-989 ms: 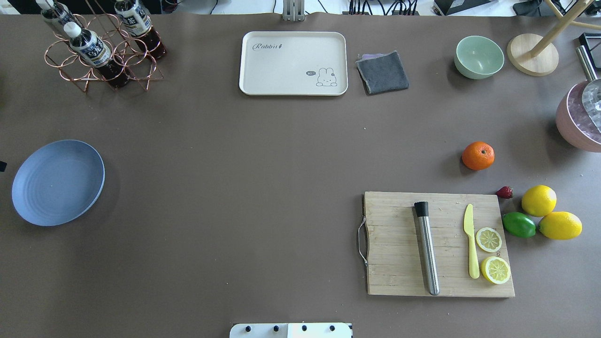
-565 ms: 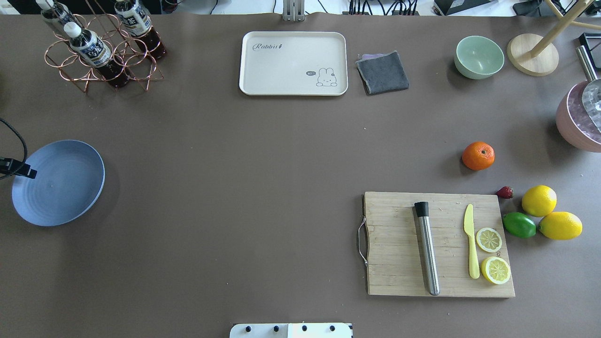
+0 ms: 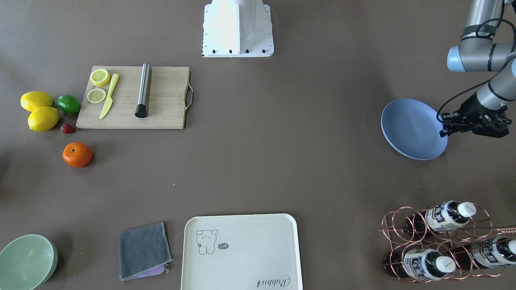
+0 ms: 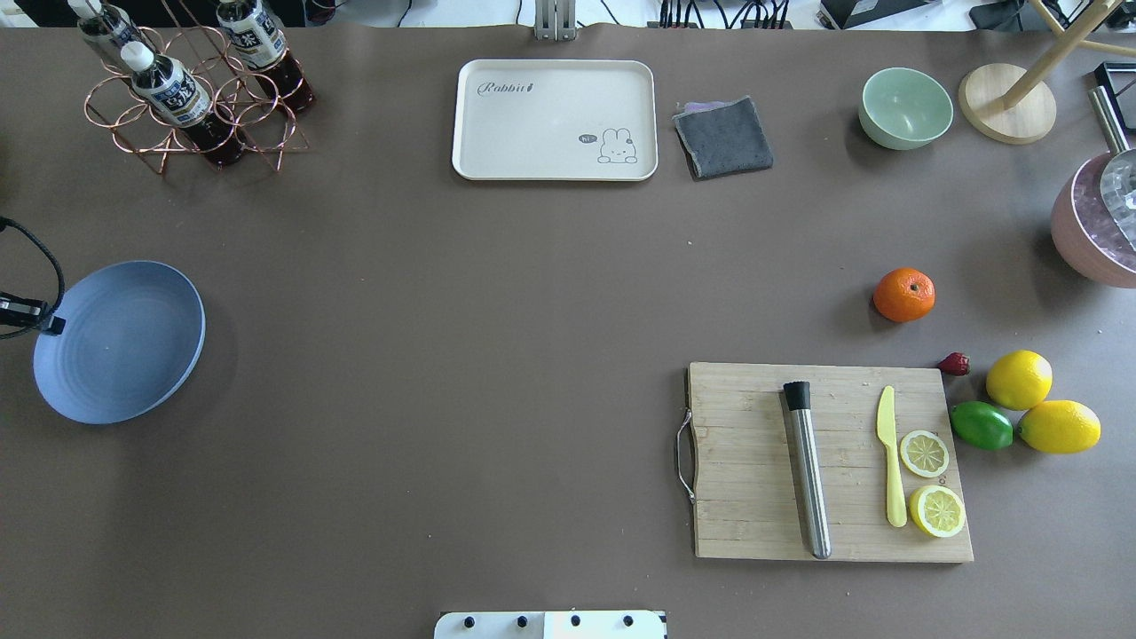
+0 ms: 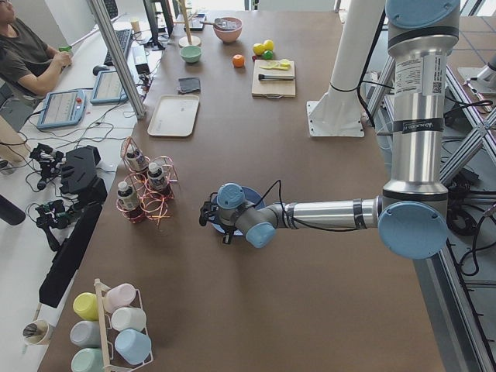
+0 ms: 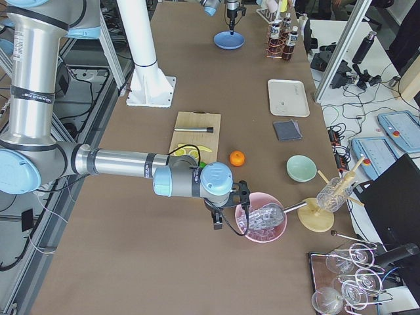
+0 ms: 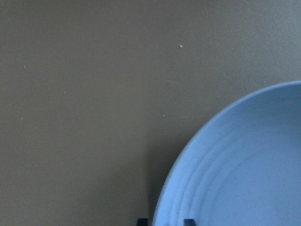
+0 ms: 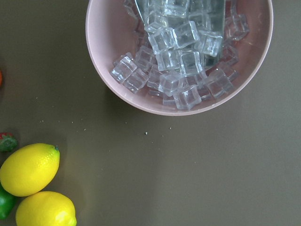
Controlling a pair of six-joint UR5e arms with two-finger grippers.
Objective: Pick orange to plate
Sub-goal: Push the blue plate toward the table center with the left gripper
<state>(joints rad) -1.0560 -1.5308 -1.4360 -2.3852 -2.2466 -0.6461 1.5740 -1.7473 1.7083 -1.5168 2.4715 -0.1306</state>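
The orange (image 4: 903, 295) lies on the brown table at the right, just beyond the cutting board, also seen in the front view (image 3: 77, 154); no gripper touches it. The light-blue plate (image 4: 124, 346) sits at the far left. My left gripper (image 3: 443, 131) is at the plate's outer rim. In the left wrist view its two dark fingertips (image 7: 141, 221) straddle the plate rim (image 7: 162, 202), shut on it. My right gripper (image 6: 220, 220) hangs beside the pink ice bowl, right of the orange; it is wide open.
A wooden cutting board (image 4: 830, 461) carries a steel muddler, a yellow knife and lemon slices. Two lemons (image 4: 1019, 379), a lime and a strawberry lie beside it. Pink ice bowl (image 4: 1096, 226), green bowl (image 4: 905, 107), grey cloth, cream tray (image 4: 555, 120) and bottle rack (image 4: 191, 89) line the far side.
My left gripper came in from the left edge onto the plate's rim. The plate has shifted slightly to the right and away. The orange has not moved.
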